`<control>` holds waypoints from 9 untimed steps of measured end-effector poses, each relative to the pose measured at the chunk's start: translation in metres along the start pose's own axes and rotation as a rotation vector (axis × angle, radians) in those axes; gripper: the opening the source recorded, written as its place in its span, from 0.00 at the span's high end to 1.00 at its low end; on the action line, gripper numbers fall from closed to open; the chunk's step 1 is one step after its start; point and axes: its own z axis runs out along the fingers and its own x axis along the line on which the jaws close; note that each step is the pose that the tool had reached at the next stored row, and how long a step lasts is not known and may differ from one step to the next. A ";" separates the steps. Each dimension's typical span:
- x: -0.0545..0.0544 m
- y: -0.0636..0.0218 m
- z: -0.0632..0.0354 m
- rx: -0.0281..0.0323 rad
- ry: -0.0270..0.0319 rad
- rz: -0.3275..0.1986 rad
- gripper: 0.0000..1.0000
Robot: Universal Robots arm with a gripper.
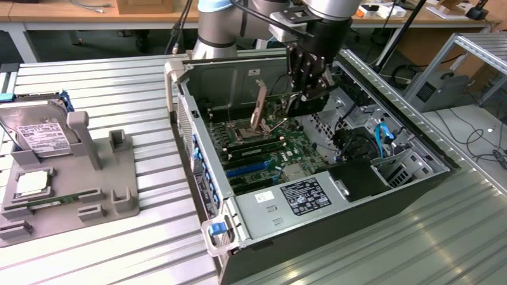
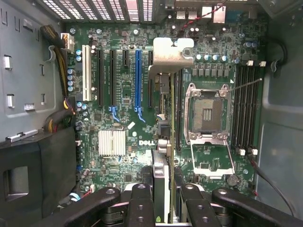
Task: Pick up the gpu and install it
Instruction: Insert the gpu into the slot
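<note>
Mostly edge-on — gpu [image 2: 171, 56] in gripper [image 2: 165, 201].

You have bright, even room light from overhead in the exterior view; the ribbed table [image 1: 380, 249] throws pale glare on the exterior view's left; the inside of the computer case [image 1: 222, 77] lies in soft shadow. At the wrist, the bracket [image 2: 173, 56] of the card [image 2: 161, 175] and the finned cooler [image 2: 112, 143] shine; the black cover [image 2: 28, 175] is dark.
</note>
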 end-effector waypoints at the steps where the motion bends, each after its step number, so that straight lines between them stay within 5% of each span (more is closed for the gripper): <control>1: 0.000 0.0002 0.0002 0.0000 0.0000 0.000 0.73; 9: 0.000 0.0015 0.0014 0.0000 0.0000 0.000 0.73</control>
